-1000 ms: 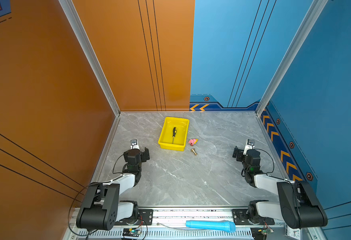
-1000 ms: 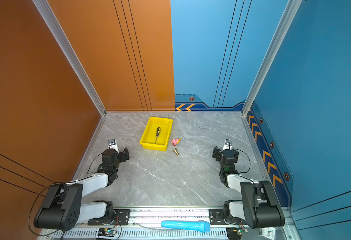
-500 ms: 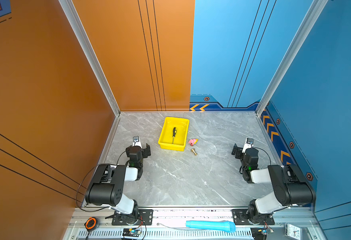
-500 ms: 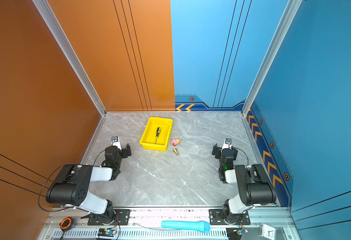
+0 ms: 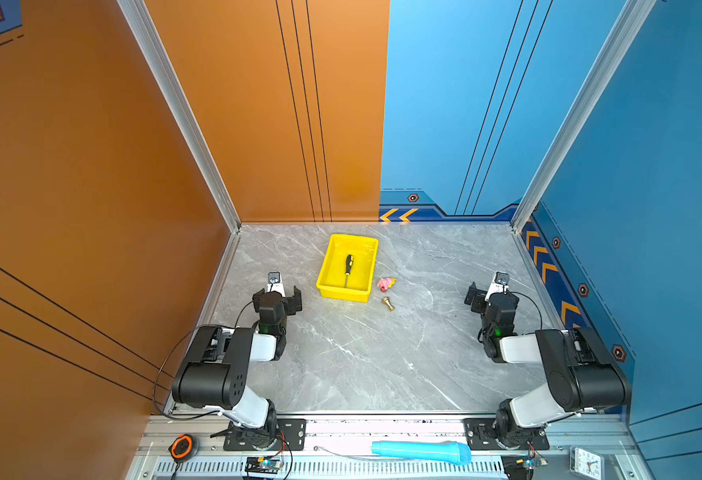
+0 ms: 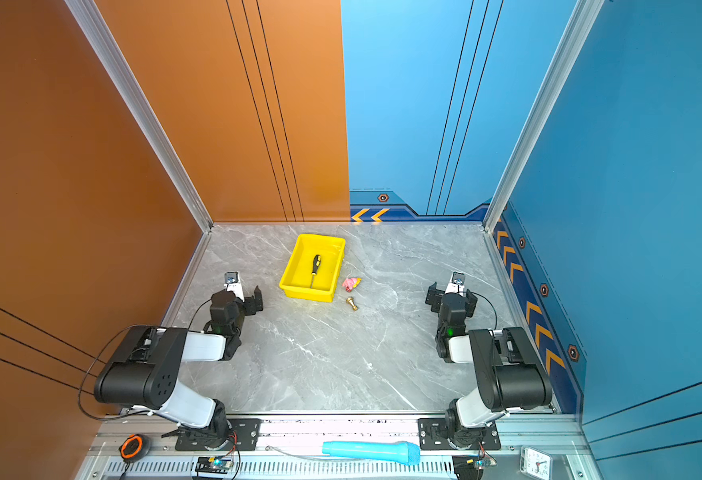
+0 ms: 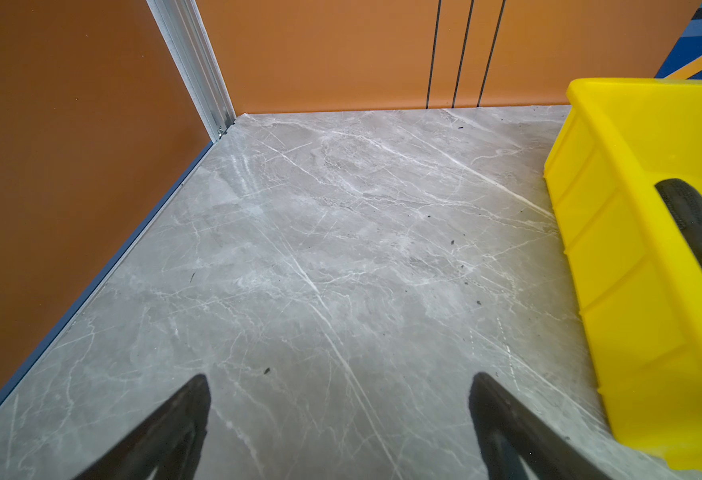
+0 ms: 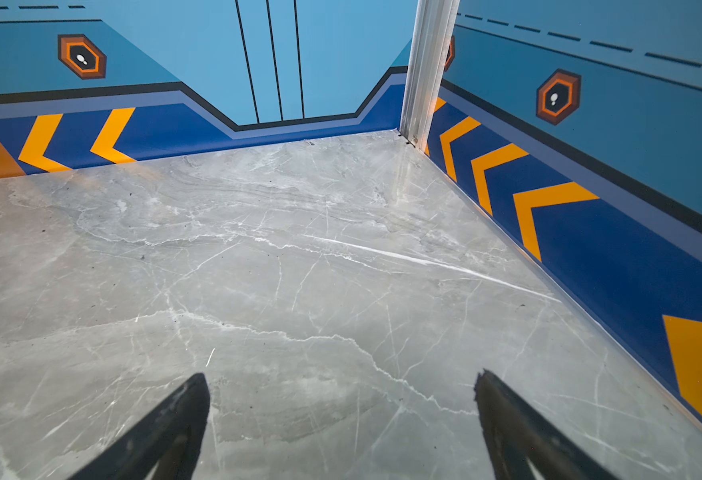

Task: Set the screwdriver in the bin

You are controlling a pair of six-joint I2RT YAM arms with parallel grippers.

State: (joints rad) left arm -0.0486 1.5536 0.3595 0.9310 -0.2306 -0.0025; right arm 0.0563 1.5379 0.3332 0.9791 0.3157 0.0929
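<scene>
2 pairs apart: left jaws near bin [image 5: 343, 293] rim, right jaws by wall [image 5: 640, 232]; screwdriver [image 5: 348, 266] inside bin; tabletop [image 5: 366, 353] middle open.

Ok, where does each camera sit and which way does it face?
Both top views: high over the front rail, looking down at the table; left arm, right arm and the bin holding the screwdriver show.
Left wrist: low, facing the orange corner; open left gripper.
Right wrist: low, facing the blue corner; open right gripper.
Shared: top and left wrist views both show bin and screwdriver.
</scene>
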